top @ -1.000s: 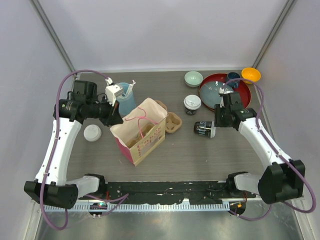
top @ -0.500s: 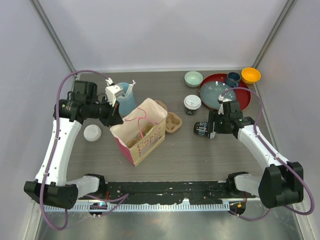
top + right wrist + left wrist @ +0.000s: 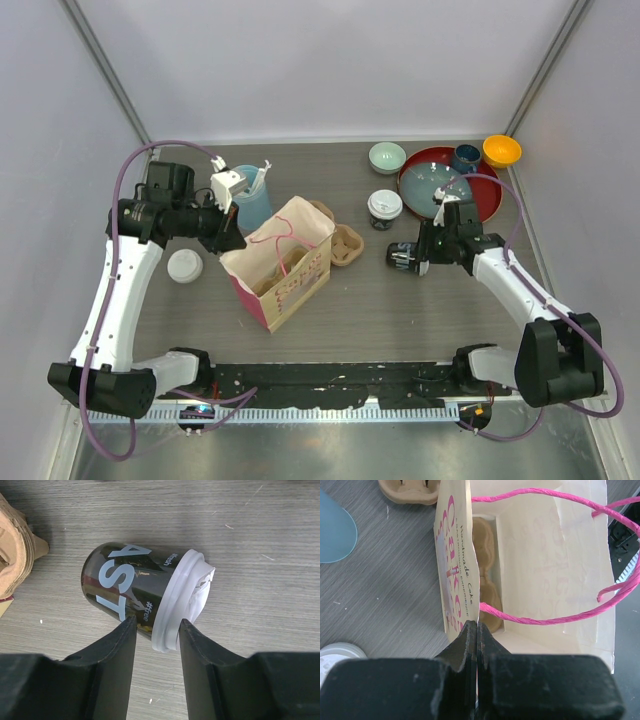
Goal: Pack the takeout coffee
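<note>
One takeout coffee cup (image 3: 403, 258), black with a white lid, lies on its side on the table (image 3: 380, 300). In the right wrist view the cup (image 3: 127, 582) has its lid (image 3: 172, 602) pointing right. My right gripper (image 3: 421, 252) (image 3: 157, 624) is closing on the lid end, one fingertip on the black wall, the other on the lid rim. A second lidded cup (image 3: 384, 207) stands upright behind it. Another white-lidded cup (image 3: 184, 266) stands at the left. My left gripper (image 3: 233, 243) (image 3: 477, 626) is shut on the rim of the open paper bag (image 3: 285, 262) (image 3: 457, 580).
A brown pulp cup carrier (image 3: 485, 570) lies inside the bag; another carrier (image 3: 346, 245) (image 3: 12, 545) sits beside it. A light-blue cup of utensils (image 3: 250, 195) stands behind the bag. At the back right are a red tray (image 3: 482, 192), blue mug (image 3: 466, 157), orange bowl (image 3: 501, 150) and green bowl (image 3: 387, 157).
My right gripper let go of the lying cup, swung lower and to the left, then began closing on its lid end again. The cup shifted slightly left. The left arm has not moved.
</note>
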{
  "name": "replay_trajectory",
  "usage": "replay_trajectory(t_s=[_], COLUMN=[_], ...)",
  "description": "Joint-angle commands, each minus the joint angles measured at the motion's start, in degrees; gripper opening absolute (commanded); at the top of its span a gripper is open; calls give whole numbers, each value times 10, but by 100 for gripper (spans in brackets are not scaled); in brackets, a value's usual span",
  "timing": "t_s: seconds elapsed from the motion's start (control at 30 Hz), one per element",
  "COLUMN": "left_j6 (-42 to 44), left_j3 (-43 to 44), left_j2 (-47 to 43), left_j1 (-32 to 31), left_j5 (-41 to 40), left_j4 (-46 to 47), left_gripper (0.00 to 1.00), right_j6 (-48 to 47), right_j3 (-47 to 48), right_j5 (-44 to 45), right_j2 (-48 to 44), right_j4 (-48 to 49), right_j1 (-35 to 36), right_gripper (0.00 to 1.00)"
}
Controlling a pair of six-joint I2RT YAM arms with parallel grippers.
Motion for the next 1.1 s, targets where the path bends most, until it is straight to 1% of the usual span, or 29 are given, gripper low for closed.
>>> replay_trajectory(t_s=[0.0, 0.07, 0.1, 0.17, 0.2, 0.27, 0.3, 0.4, 0.6, 0.77, 0.9, 1.07], left_j6=[8, 9, 9, 10, 11, 10, 10, 10, 12, 12, 12, 12], left_j3=[18, 18, 18, 18, 19, 19, 20, 20, 20, 21, 22, 24], left_j2=[-8, -9, -10, -10, -10, -10, -9, -9, -9, -8, -7, -6], left_j1=[-3, -3, -3, -3, -3, -3, -3, -3, -3, -3, -3, -3], left_j5=[6, 5, 5, 4, 4, 3, 4, 5, 3, 3, 3, 1], left_j4=[-2, -3, -3, -4, -3, -4, -3, -2, -2, -2, 0, -1], left_gripper=[0, 0, 0, 0, 0, 0, 0, 0, 0, 0, 0, 0], right_j6=[-5, -6, -7, -10, -10, -13, -15, -19, -32, -40, -62, -103], right_j3=[5, 5, 6, 7, 7, 8, 10, 15, 46, 81, 129, 197], right_j5=[-12, -13, -13, -14, -16, -21, -22, -23, -27, -13, 30, 120], right_j2=[14, 14, 14, 12, 10, 6, 6, 4, 8, 1, 1, 2], right_j4=[28, 31, 30, 30, 29, 29, 28, 24, 2, -40, -90, -179], right_j1=[-3, -3, -3, -2, -2, -3, -2, -2, -2, 2, 26, 74], right_gripper=[40, 35, 29, 25, 21, 17, 13, 8, 2, 1, 1, 1])
